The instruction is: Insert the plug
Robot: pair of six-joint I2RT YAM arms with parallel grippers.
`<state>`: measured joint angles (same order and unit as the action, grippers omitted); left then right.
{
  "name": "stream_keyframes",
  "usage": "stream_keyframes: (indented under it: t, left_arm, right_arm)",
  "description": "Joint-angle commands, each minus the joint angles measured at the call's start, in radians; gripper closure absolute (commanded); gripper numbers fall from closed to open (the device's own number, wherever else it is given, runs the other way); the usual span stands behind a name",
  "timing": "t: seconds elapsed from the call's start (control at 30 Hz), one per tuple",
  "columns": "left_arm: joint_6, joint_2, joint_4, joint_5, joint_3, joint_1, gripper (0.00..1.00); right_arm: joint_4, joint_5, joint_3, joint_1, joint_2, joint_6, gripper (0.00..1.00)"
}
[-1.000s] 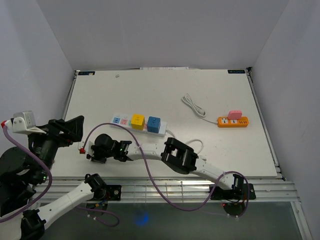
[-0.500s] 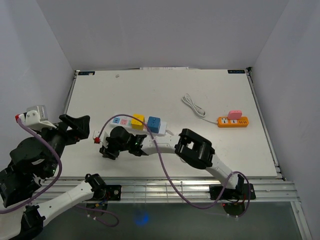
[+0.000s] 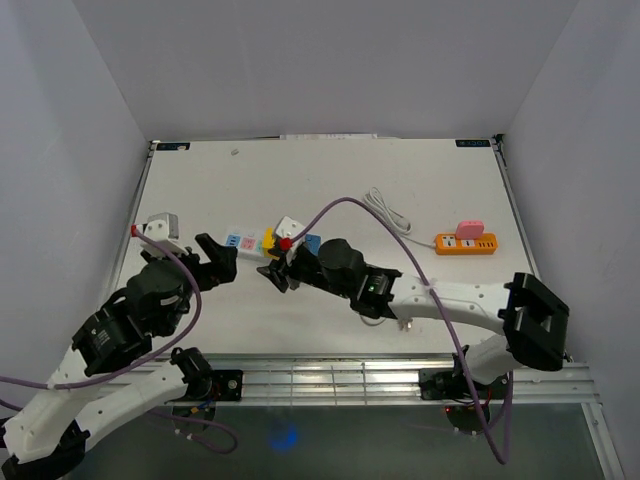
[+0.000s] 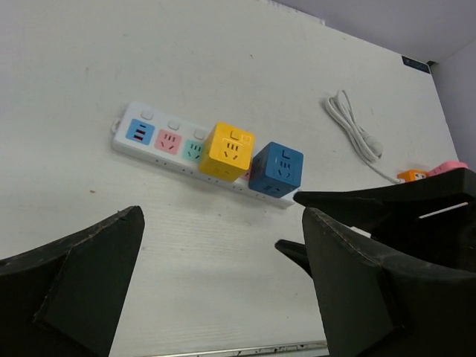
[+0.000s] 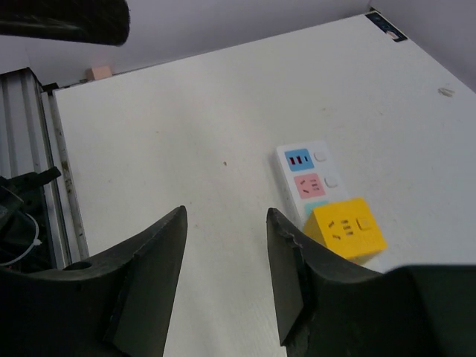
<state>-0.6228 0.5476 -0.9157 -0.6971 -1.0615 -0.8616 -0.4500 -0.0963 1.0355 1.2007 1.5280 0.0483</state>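
Observation:
A white power strip [image 3: 235, 241] [image 4: 160, 141] [image 5: 309, 178] lies left of centre, carrying a yellow cube [image 4: 227, 151] [image 5: 346, 227] and a blue cube [image 4: 277, 169]. A white cord [image 3: 388, 213] [image 4: 355, 135] runs from an orange strip [image 3: 465, 244] to its plug end [image 3: 373, 196]. My left gripper [image 3: 215, 262] [image 4: 223, 216] hovers near the strip's left end, open wide and empty. My right gripper [image 3: 272, 268] [image 5: 226, 212] hangs just in front of the yellow cube, open, with nothing between its jaws. Its fingers [image 4: 297, 199] show in the left wrist view.
A pink adapter [image 3: 469, 228] sits on the orange strip at the right. The right arm stretches high over the table's near half, trailing a purple cable [image 3: 340, 205]. White walls close the table on three sides. The near metal rail [image 3: 330, 370] runs by the bases.
The right arm has swung from the near left edge up to the white strip and its jaws have opened. The left arm has come in over the table toward the strip.

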Motion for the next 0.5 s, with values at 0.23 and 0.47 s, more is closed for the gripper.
stream_keyframes:
  t: [0.23,0.47]
  left_arm:
    - [-0.161,0.149,0.31,0.2,0.181,-0.005,0.02]
    - [-0.261,0.438,0.434,0.125,0.207,0.175,0.05]
  right_arm:
    - [0.028,-0.295,-0.31,0.003,-0.393,-0.041,0.41]
    - [-0.019,-0.459,-0.407,0.002,-0.486,-0.084,0.35]
